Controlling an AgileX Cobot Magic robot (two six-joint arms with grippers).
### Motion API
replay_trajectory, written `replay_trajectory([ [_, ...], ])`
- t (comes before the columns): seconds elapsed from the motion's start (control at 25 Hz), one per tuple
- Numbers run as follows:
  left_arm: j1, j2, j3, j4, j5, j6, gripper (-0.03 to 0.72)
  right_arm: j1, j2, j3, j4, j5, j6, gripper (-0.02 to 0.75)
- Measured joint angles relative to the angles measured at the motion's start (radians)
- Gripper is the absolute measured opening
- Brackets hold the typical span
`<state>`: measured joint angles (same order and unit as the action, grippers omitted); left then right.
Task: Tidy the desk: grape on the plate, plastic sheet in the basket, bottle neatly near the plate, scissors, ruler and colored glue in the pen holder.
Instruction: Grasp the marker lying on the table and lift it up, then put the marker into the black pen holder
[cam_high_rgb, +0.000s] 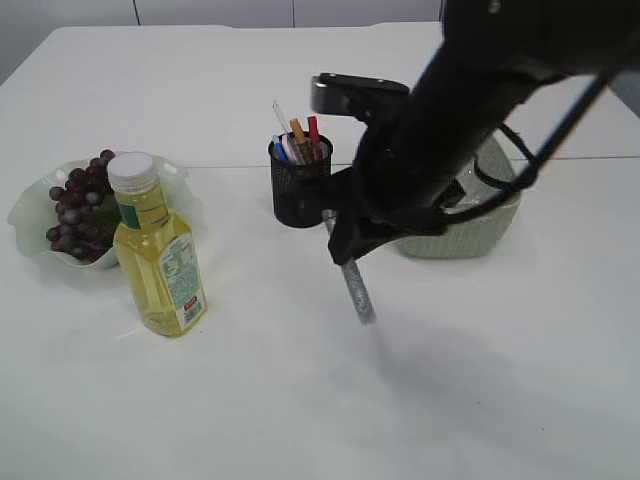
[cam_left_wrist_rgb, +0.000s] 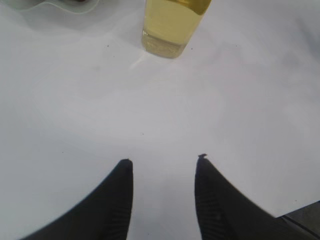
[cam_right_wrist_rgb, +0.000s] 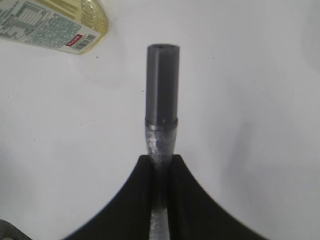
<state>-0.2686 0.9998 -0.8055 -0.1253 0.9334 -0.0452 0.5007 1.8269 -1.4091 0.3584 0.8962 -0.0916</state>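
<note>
You have the grape (cam_high_rgb: 78, 208) bunch, dark purple, already lying on the wavy-edged pale plate (cam_high_rgb: 30, 205) at the left of the tabletop. Just in front of the plate, at its right side, the bottle (cam_high_rgb: 160, 255) stands upright: clear plastic, yellow liquid, white cap, printed label. Your pen holder (cam_high_rgb: 297, 185), a black mesh cup, stands upright near the middle with several colored sticks poking out of its top. Right of it sits the pale green basket (cam_high_rgb: 497, 212). The glitter glue tube (cam_right_wrist_rgb: 161, 107), silvery grey with a dark cap, hangs tilted between holder and basket, cap end uppermost.
</note>
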Motion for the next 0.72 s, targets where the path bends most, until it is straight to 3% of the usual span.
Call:
replay_trajectory([
  [0.16, 0.000, 0.000, 0.000, -0.002, -0.002, 0.000, 0.307, -0.064, -0.115, 0.148, 0.127, -0.137, -0.264, 0.031],
  [0.36, 0.000, 0.000, 0.000, -0.013, 0.011, 0.000, 0.307, -0.162, -0.142, 0.167, 0.339, -0.284, -0.497, 0.031],
  [0.52, 0.000, 0.000, 0.000, -0.021, 0.036, 0.000, 0.307, -0.196, -0.138, 0.170, 0.665, -0.412, -0.890, 0.031],
  [0.72, 0.000, 0.000, 0.000, -0.023, 0.040, 0.000, 0.307, -0.196, -0.060, 0.145, 1.233, -0.455, -1.493, 0.031],
])
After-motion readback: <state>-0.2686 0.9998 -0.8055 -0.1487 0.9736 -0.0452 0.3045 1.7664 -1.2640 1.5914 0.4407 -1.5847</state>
